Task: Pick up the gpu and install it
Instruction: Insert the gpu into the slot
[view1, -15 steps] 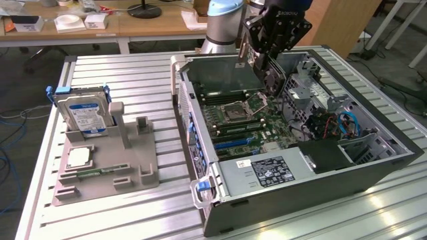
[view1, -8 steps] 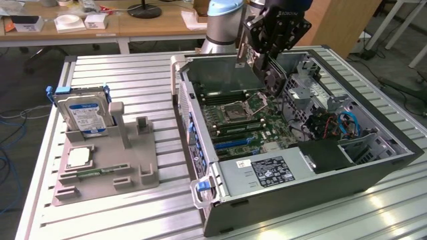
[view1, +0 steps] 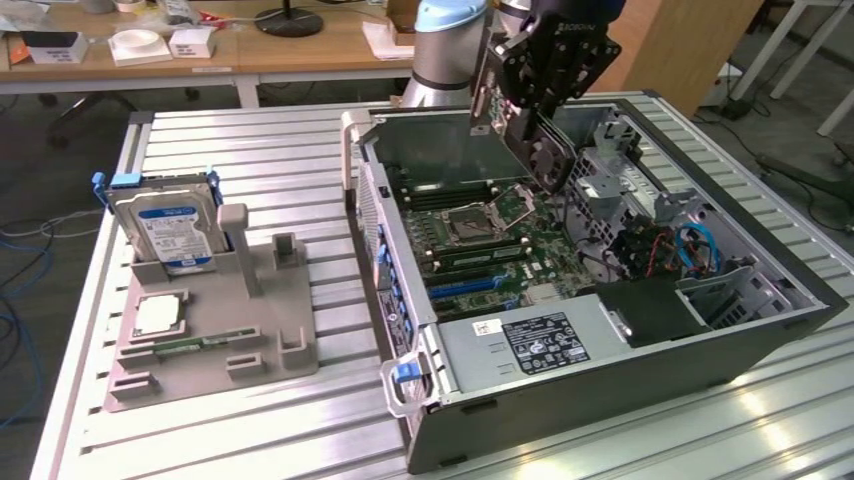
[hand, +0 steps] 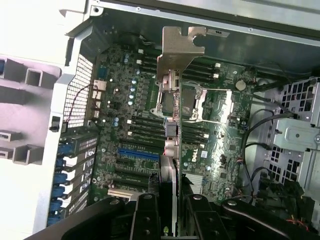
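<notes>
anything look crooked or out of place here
Only the gpu: it hangs tilted in the gripper above the motherboard, not seated in any slot. Nothing looks spilled or damaged.

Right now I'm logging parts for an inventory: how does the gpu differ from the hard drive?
The gpu is a thin dark card with a silvery metal bracket; the hard drive is a thick silver block with a blue-white label. The gpu hangs tilted in the pincer over the open computer case; the hard drive stands upright in the grey holder at the exterior view's left. Both are rectangular computer parts.
</notes>
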